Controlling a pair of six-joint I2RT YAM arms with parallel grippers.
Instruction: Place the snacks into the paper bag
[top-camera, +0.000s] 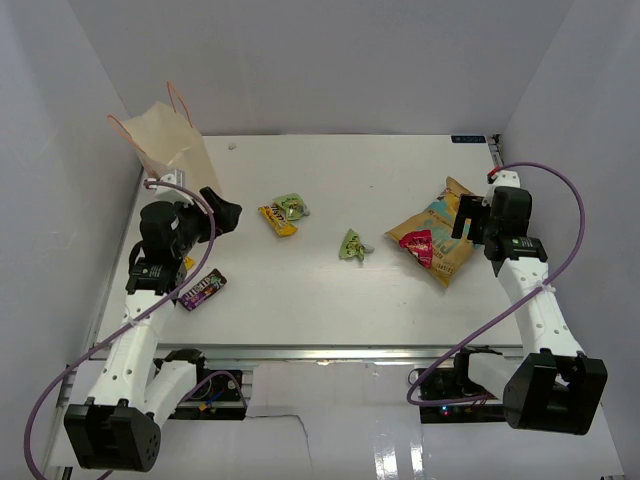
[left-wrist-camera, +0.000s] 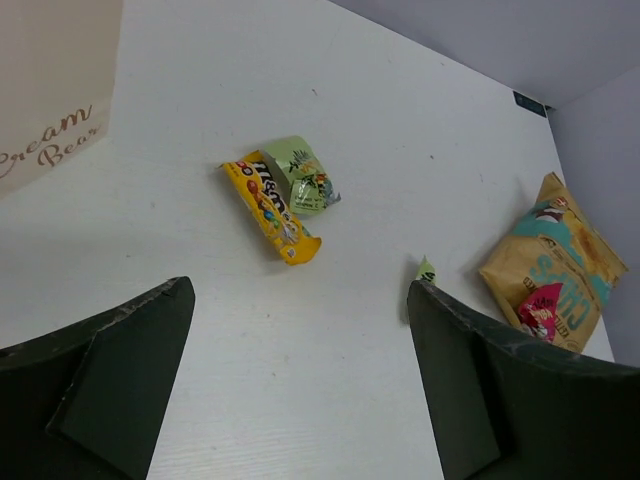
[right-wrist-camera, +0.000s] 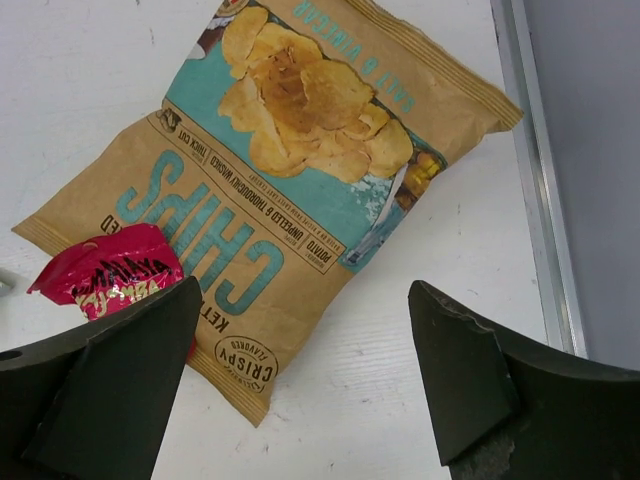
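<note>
Tan kettle-chip bag (right-wrist-camera: 300, 170) with teal lettering lies flat just ahead of the right gripper (right-wrist-camera: 305, 300), which is spread wide and empty; a small red packet (right-wrist-camera: 105, 278) rests on its corner. The left gripper (left-wrist-camera: 300, 300) is equally wide and empty, with a yellow candy pack (left-wrist-camera: 272, 208) touching a green packet (left-wrist-camera: 305, 178) ahead of it and the cream paper bag (left-wrist-camera: 50, 100) ahead-left.

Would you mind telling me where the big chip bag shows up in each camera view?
Top external: the chip bag lies right of centre on the table.
Left wrist: at the far right edge.
Right wrist: fills the upper middle.
Shared landmark: the small red packet at one of its corners.
</note>
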